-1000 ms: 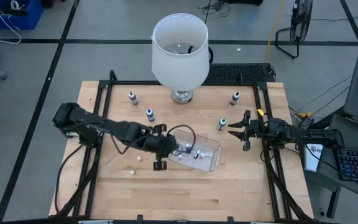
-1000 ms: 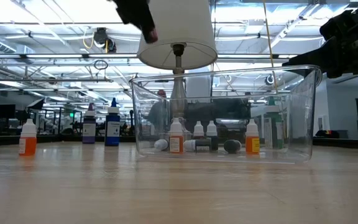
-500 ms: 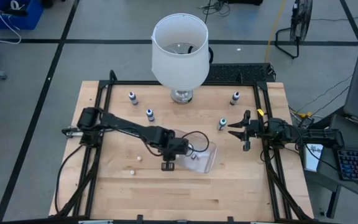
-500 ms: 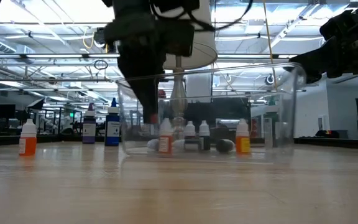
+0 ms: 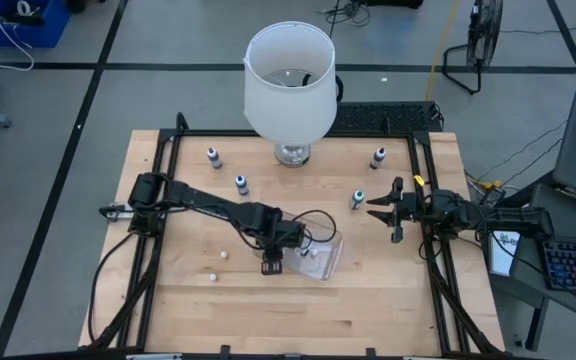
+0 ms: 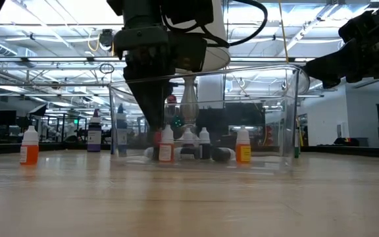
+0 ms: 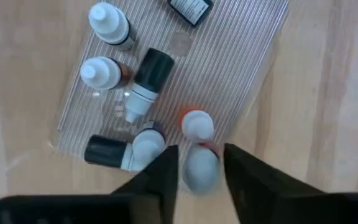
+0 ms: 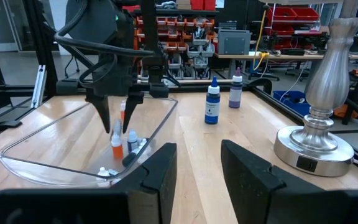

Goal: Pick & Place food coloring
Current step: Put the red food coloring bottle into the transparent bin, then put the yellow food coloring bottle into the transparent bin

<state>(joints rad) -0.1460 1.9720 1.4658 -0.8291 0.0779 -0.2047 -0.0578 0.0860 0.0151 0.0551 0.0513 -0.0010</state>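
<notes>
Left gripper point(image 7: 201, 155): lowered, fingers pointing down, into the near-left part of the clear plastic tub point(image 5: 334, 257), which sits near the table's point(image 5: 388, 300) centre. Its fingers point(image 8: 114, 127) stand slightly apart, straddling the white cap of a red-bodied food coloring bottle point(image 7: 199, 167). That bottle stands on the tub floor and shows blurred in the left wrist view. No firm clamp on it can be seen.

Contents of the tub: an orange bottle point(image 7: 196, 124) stands just beside the straddled one. Two white-capped bottles point(image 7: 109, 23) stand upright at the far side. Two dark-bodied bottles point(image 7: 146, 79) lie on their sides between them. A dark-labelled item at the tub's edge is cut off by the frame.

Outside the tub, four bottles stand upright on the far half of the table: one at far left point(image 5: 214, 156), one blue-bodied point(image 5: 241, 184) nearer the centre, one at far right point(image 5: 378, 157), and a teal-capped one point(image 5: 358, 199). In the low view, another orange bottle point(image 6: 29, 145) stands alone at the left, well apart from the tub.

Right gripper point(image 5: 372, 207): held at the right side of the table, fingers spread and empty, tips just beside the teal-capped bottle without visible contact.

A lamp with a white shade point(image 5: 288, 75) and metal base point(image 8: 319, 146) stands at the far centre.
</notes>
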